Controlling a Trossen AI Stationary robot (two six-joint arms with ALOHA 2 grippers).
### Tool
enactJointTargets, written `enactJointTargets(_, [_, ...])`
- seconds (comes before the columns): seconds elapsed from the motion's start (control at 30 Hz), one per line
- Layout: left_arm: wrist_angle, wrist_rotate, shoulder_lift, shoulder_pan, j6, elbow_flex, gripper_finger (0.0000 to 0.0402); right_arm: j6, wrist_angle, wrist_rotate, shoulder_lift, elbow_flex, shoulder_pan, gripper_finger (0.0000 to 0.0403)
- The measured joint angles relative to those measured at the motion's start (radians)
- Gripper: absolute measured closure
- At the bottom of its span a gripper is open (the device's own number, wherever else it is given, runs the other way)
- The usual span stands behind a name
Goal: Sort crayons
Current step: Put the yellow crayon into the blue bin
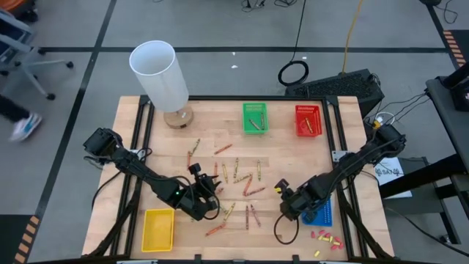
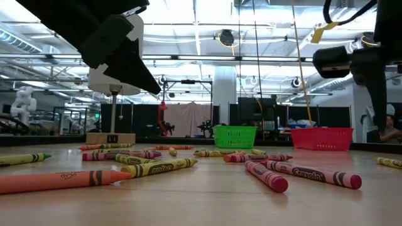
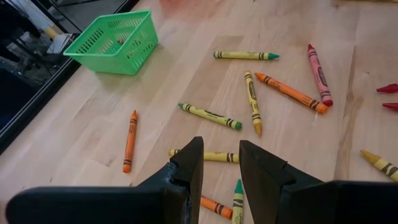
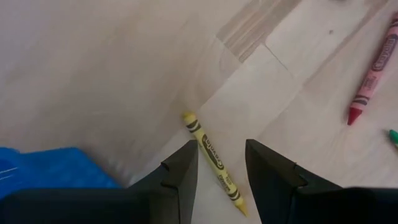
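Left gripper [image 3: 221, 163] open and empty, above the crayons [image 1: 234, 183] scattered over mid-tabletop. Right gripper [image 4: 221, 163] open, jaws either side of a yellow crayon [image 4: 214, 163] lying on the wood beside the blue basket [image 1: 322, 213] near the right front corner. Green basket [image 1: 255, 118] and red basket [image 1: 308, 121] at far edge hold a few crayons

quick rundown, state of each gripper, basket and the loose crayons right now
left gripper: open, empty, above scattered crayons
right gripper: open, empty, over a yellow crayon
green basket: upright, a few crayons inside
red basket: upright, a crayon or two inside
yellow basket: upright, looks empty
blue basket: partly hidden by right arm
loose crayons: lying flat, unsorted
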Motion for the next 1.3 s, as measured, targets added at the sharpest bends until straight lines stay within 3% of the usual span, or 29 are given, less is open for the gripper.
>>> enactJointTargets(0.4, [-0.001,0.0,0.0,0.0,0.0,0.0,0.0299,-0.025,0.008,0.0,0.154,0.004,-0.001,0.0289])
enactJointTargets(0.83, [-0.002,0.0,0.0,0.0,0.0,0.0,0.0299,-0.085,0.006,-0.008,0.169,0.013,-0.001,0.0397])
enactJointTargets(1.3, [-0.006,0.0,0.0,0.0,0.0,0.0,0.0299,-0.074,-0.172,0.004,0.175,0.187,0.001,0.04])
